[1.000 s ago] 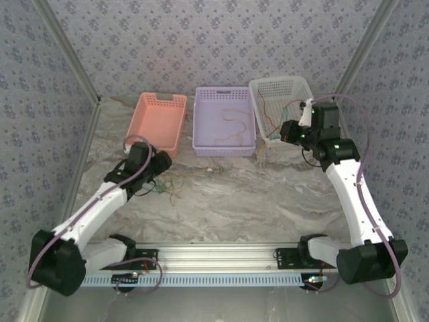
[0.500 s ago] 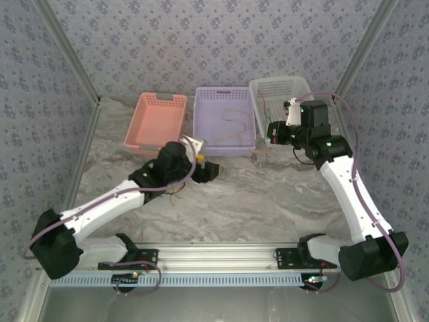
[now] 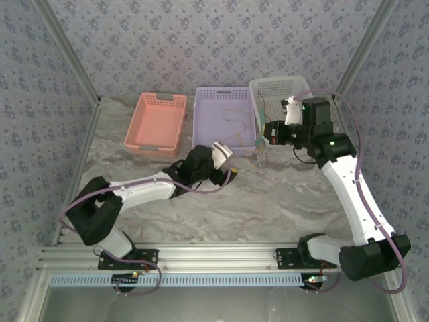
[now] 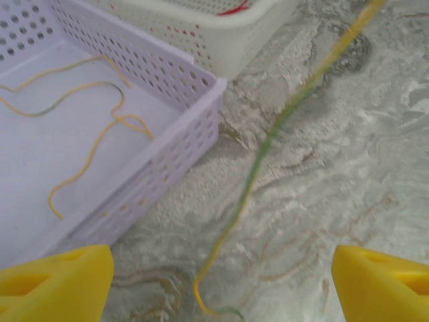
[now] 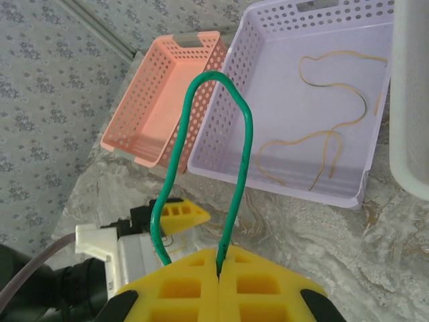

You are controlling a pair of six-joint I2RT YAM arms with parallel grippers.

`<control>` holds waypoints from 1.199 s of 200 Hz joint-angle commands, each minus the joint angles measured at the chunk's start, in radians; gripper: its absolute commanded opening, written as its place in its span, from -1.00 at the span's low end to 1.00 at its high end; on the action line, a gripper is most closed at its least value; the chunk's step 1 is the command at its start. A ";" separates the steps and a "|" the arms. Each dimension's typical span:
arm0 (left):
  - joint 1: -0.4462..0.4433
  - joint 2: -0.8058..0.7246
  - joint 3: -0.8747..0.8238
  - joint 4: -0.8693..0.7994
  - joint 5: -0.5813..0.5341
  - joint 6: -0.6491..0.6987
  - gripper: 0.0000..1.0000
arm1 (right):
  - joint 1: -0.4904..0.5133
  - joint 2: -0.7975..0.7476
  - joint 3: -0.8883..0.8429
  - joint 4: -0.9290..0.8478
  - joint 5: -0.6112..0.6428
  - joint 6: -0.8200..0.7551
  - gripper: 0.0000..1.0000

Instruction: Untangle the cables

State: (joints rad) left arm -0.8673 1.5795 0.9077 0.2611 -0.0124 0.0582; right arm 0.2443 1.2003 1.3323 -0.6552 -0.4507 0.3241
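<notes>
Right gripper (image 5: 219, 261): I have its jaws pinched together on the green cable (image 5: 209, 73), which arches up out of the pads in a tall loop above the far right part of the worktop (image 4: 348, 168).
Left gripper (image 4: 221, 282): jaws wide, nothing between them; it hangs low over the middle of the worktop, just in front of the purple basket (image 4: 181, 144).
Yellow-green cable (image 4: 270, 136): runs aslant over the bare worktop beside the purple basket's near right corner. Its free end curls between my left fingertips, and the other end leaves the left wrist view at the top. I cannot tell whether it is one with the green loop.
Sorted so far, I judge: an orange cable (image 4: 82, 161) lies loose in the purple basket and a red cable (image 4: 234, 9) in the white basket (image 4: 214, 30). The pink basket (image 5: 161, 100) looks empty. All three stand along the far edge.
Handling: string-thin, very light and limp. It holds no shape except a springy loop, and will likely slide through loose pads and drag any neighbour it crosses.
Where I would take hold: on the straight run just above the curled end, across the strand, with a full pinch.
Risk: a tug against the right grip could tighten a snag instead of freeing it.
</notes>
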 commanded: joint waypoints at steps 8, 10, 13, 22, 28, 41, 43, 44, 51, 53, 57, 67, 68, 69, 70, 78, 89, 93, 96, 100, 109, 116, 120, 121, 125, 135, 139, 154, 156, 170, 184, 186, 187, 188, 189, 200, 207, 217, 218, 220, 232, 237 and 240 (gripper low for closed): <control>-0.010 0.061 0.080 0.096 -0.025 0.032 0.67 | 0.015 -0.037 0.017 -0.020 -0.035 0.002 -1.00; -0.010 0.066 0.083 0.097 -0.025 0.031 0.67 | 0.016 -0.040 0.015 -0.020 -0.033 0.002 -1.00; -0.010 0.072 0.088 0.098 -0.022 0.031 0.66 | 0.018 -0.040 0.013 -0.018 -0.033 0.003 -1.00; -0.012 0.091 0.101 0.105 -0.020 0.025 0.61 | 0.019 -0.046 0.005 -0.015 -0.032 0.006 -1.00; -0.013 0.099 0.110 0.106 -0.016 0.020 0.55 | 0.019 -0.050 -0.001 -0.013 -0.032 0.008 -1.00; -0.013 0.113 0.126 0.107 0.001 0.006 0.26 | 0.020 -0.057 -0.014 -0.009 -0.030 0.011 -1.00; -0.013 0.114 0.127 0.108 0.001 0.002 0.17 | 0.020 -0.057 -0.014 -0.007 -0.030 0.012 -1.00; -0.013 0.115 0.127 0.109 0.003 0.001 0.14 | 0.020 -0.058 -0.014 -0.007 -0.029 0.011 -1.00; -0.013 0.113 0.129 0.110 0.009 -0.010 -0.12 | 0.021 -0.058 -0.019 -0.007 -0.027 0.012 -1.00; -0.014 0.111 0.128 0.110 0.010 -0.013 -0.21 | 0.021 -0.059 -0.021 -0.007 -0.026 0.012 -1.00; -0.013 0.108 0.129 0.110 0.016 -0.019 -0.43 | 0.020 -0.059 -0.023 -0.005 -0.021 0.010 -1.00; -0.013 0.095 0.128 0.094 0.022 -0.032 -0.90 | 0.019 -0.063 -0.027 -0.004 -0.008 0.007 -1.00; -0.013 0.094 0.128 0.092 0.021 -0.034 -0.93 | 0.018 -0.063 -0.028 -0.004 -0.006 0.007 -1.00; -0.012 0.092 0.127 0.090 0.020 -0.036 -0.97 | 0.018 -0.063 -0.029 -0.004 -0.004 0.007 -1.00; -0.012 0.091 0.127 0.089 0.019 -0.038 -1.00 | 0.018 -0.064 -0.029 -0.004 -0.002 0.007 -1.00; -0.012 0.076 0.118 0.076 -0.012 -0.060 -1.00 | 0.012 -0.068 -0.030 -0.005 0.012 0.004 -1.00; -0.008 0.052 0.096 0.060 -0.084 -0.098 -1.00 | 0.002 -0.073 -0.028 -0.008 0.037 0.003 -1.00; -0.004 0.042 0.087 0.052 -0.100 -0.111 -1.00 | -0.006 -0.076 -0.029 -0.008 0.046 0.005 -1.00; 0.003 0.035 0.078 0.046 -0.107 -0.122 -1.00 | -0.011 -0.077 -0.030 -0.009 0.051 0.006 -1.00; 0.013 0.025 0.067 0.041 -0.108 -0.140 -1.00 | -0.018 -0.079 -0.028 -0.010 0.056 0.005 -1.00; 0.039 -0.001 0.033 0.035 -0.105 -0.180 -1.00 | -0.034 -0.084 -0.025 -0.014 0.074 0.009 -1.00; 0.060 -0.021 0.009 0.031 -0.103 -0.213 -1.00 | -0.047 -0.088 -0.024 -0.019 0.089 0.013 -1.00; 0.072 -0.031 -0.004 0.026 -0.103 -0.230 -1.00 | -0.057 -0.090 -0.021 -0.022 0.094 0.013 -1.00; 0.076 -0.034 -0.008 0.025 -0.105 -0.234 -1.00 | -0.059 -0.091 -0.021 -0.022 0.095 0.014 -1.00; 0.088 -0.045 -0.021 0.020 -0.105 -0.251 -1.00 | -0.069 -0.093 -0.022 -0.023 0.100 0.017 -1.00; 0.113 -0.073 -0.053 0.007 -0.109 -0.287 -1.00 | -0.095 -0.099 -0.022 -0.027 0.107 0.023 -1.00; 0.122 -0.084 -0.066 0.000 -0.115 -0.300 -1.00 | -0.108 -0.100 -0.021 -0.029 0.109 0.024 -1.00; 0.151 -0.122 -0.108 -0.016 -0.123 -0.338 -1.00 | -0.153 -0.107 -0.024 -0.039 0.123 0.027 -1.00; 0.154 -0.125 -0.114 -0.016 -0.125 -0.343 -1.00 | -0.160 -0.108 -0.023 -0.043 0.125 0.027 -1.00; 0.170 -0.153 -0.147 -0.024 -0.140 -0.367 -1.00 | -0.208 -0.118 -0.029 -0.052 0.138 0.032 -1.00; 0.176 -0.172 -0.167 -0.040 -0.158 -0.384 -1.00 | -0.250 -0.126 -0.034 -0.064 0.150 0.036 -1.00; 0.176 -0.173 -0.168 -0.043 -0.161 -0.386 -1.00 | -0.256 -0.128 -0.034 -0.065 0.151 0.036 -1.00; 0.176 -0.174 -0.169 -0.045 -0.163 -0.388 -1.00 | -0.259 -0.129 -0.034 -0.066 0.151 0.037 -1.00; 0.177 -0.176 -0.170 -0.046 -0.165 -0.388 -1.00 | -0.263 -0.129 -0.035 -0.066 0.151 0.038 -1.00; 0.178 -0.176 -0.171 -0.048 -0.167 -0.389 -1.00 | -0.267 -0.130 -0.036 -0.067 0.151 0.039 -1.00; 0.178 -0.182 -0.172 -0.066 -0.171 -0.392 -1.00 | -0.301 -0.139 -0.042 -0.068 0.149 0.045 -1.00; 0.178 -0.179 -0.169 -0.078 -0.168 -0.392 -1.00 | -0.316 -0.144 -0.046 -0.065 0.141 0.048 -1.00; 0.178 -0.175 -0.163 -0.086 -0.145 -0.395 -1.00 | -0.330 -0.149 -0.049 -0.059 0.124 0.052 -1.00; 0.179 -0.175 -0.163 -0.085 -0.141 -0.394 -1.00 | -0.330 -0.149 -0.049 -0.059 0.122 0.052 -1.00; 0.177 -0.174 -0.162 -0.085 -0.134 -0.394 -1.00 | -0.331 -0.149 -0.050 -0.057 0.118 0.053 -1.00; 0.166 -0.164 -0.152 -0.086 -0.100 -0.390 -1.00 | -0.330 -0.150 -0.053 -0.046 0.092 0.055 -1.00; 0.157 -0.159 -0.145 -0.094 -0.100 -0.386 -1.00 | -0.330 -0.152 -0.056 -0.043 0.086 0.057 -1.00; 0.150 -0.154 -0.139 -0.101 -0.106 -0.383 -1.00 | -0.329 -0.153 -0.060 -0.039 0.084 0.060 -1.00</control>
State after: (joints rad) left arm -0.6937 1.4284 0.7414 0.1955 -0.1448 -0.3111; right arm -0.0818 1.0664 1.2861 -0.6937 -0.3283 0.3607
